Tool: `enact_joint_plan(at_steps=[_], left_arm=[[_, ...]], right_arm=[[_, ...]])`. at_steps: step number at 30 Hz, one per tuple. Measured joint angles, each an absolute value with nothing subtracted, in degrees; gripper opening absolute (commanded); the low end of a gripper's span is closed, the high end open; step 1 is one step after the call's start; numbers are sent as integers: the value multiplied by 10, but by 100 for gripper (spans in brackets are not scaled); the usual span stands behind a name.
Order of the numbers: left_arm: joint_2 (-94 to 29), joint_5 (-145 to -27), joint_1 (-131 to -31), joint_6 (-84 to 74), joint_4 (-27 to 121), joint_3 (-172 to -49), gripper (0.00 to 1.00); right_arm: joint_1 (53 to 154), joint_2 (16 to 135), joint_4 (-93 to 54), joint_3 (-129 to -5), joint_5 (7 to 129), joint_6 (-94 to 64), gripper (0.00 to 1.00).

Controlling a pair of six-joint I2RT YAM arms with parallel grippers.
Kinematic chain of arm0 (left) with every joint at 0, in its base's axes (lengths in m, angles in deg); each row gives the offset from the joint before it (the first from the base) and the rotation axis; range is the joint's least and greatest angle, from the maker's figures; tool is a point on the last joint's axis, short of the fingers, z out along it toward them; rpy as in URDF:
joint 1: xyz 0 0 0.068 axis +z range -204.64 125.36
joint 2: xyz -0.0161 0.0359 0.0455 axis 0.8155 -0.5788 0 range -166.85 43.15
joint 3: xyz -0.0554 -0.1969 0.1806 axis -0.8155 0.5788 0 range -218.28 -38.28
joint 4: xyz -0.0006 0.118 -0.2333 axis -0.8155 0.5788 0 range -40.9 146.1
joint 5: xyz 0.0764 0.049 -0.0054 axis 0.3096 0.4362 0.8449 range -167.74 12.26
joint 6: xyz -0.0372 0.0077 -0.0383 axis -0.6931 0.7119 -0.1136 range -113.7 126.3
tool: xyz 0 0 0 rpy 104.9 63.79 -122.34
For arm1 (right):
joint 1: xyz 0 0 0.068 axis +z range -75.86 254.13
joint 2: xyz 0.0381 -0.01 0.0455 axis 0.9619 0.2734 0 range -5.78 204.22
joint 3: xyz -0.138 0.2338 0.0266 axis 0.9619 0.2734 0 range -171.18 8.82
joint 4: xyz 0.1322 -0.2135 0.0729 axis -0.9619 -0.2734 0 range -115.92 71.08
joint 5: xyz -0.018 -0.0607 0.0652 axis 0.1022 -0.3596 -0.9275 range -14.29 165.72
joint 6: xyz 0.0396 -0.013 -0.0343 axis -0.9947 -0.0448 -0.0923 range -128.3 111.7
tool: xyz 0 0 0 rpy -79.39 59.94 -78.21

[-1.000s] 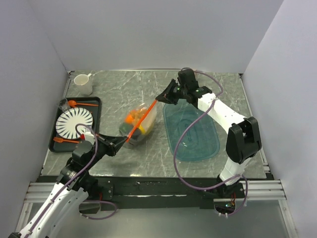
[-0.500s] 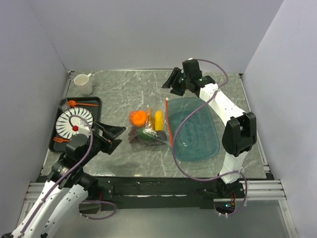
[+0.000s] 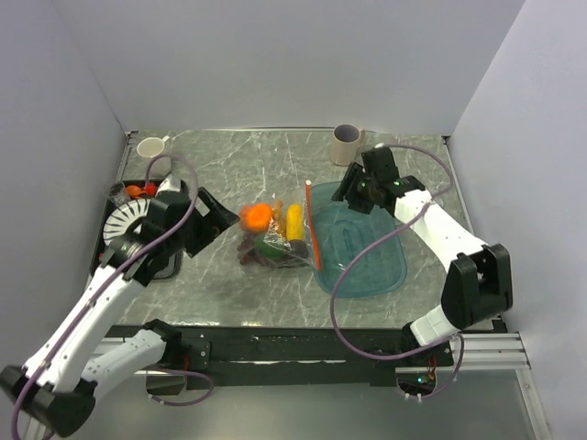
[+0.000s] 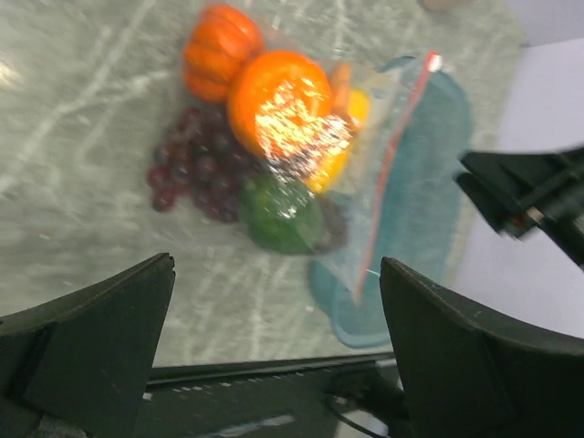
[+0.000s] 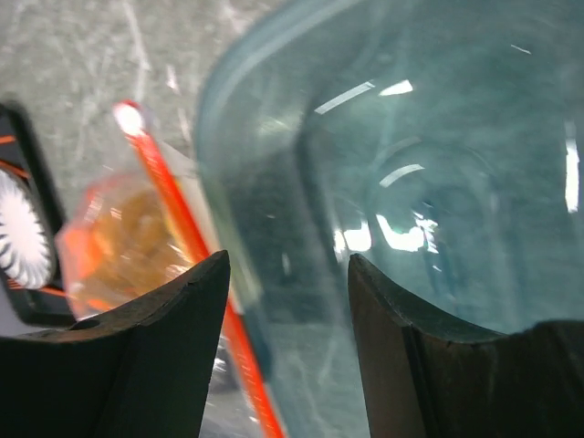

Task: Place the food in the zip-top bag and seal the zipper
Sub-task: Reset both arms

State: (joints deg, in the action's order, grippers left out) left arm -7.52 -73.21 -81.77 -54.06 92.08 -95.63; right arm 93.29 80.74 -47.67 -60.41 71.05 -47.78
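Note:
The zip-top bag (image 3: 273, 240) lies on the marble table, free of both grippers. The food is inside it: a round orange fruit (image 4: 278, 100), a smaller ribbed orange one (image 4: 219, 50), dark grapes (image 4: 196, 169), a green one (image 4: 283, 214) and a yellow piece (image 3: 293, 220). The zipper (image 3: 313, 229) runs along the bag's right side and overlaps the teal tray's edge, with its white slider (image 4: 432, 62) at the far end. My left gripper (image 3: 218, 216) hovers open to the left of the bag. My right gripper (image 3: 348, 194) hangs open above the tray, right of the zipper (image 5: 182, 228).
The translucent teal tray (image 3: 367, 247) lies right of the bag. A black tray (image 3: 176, 188) with a white plate (image 3: 124, 220) and orange utensils sits at the left. A white mug (image 3: 153, 156) stands in the back left corner and a tan cup (image 3: 348, 144) at the back.
Both grippers opened and let go of the zipper's ends. The bag, held stretched in the air a second ago, dropped onto the table. Both arms pulled away from it.

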Motion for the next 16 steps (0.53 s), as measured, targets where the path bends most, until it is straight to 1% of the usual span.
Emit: enact_joint_plan(at_steps=[4, 8, 10, 11, 12, 14, 15, 16], left_arm=[[-117, -711, -817, -510, 940, -985, 99], [-116, -701, -817, -488, 939, -985, 99], [-110, -690, -817, -484, 938, -985, 100], [-107, -686, -817, -481, 935, -985, 99], [-102, -680, -817, -478, 932, -985, 99], [-91, -671, -817, -471, 924, -986, 99], [-85, -668, -817, -468, 919, -986, 99], [-81, -666, -817, -465, 916, -987, 99]], right_arm=[[930, 761, -473, -549, 726, -463, 62], [930, 707, -473, -499, 748, -443, 63], [929, 678, -473, -478, 757, -432, 65], [929, 659, -472, -467, 763, -426, 69], [929, 642, -472, -458, 769, -419, 77], [929, 605, -471, -442, 781, -409, 80], [929, 589, -473, -436, 788, -403, 89], [929, 576, -473, -433, 795, -399, 92]])
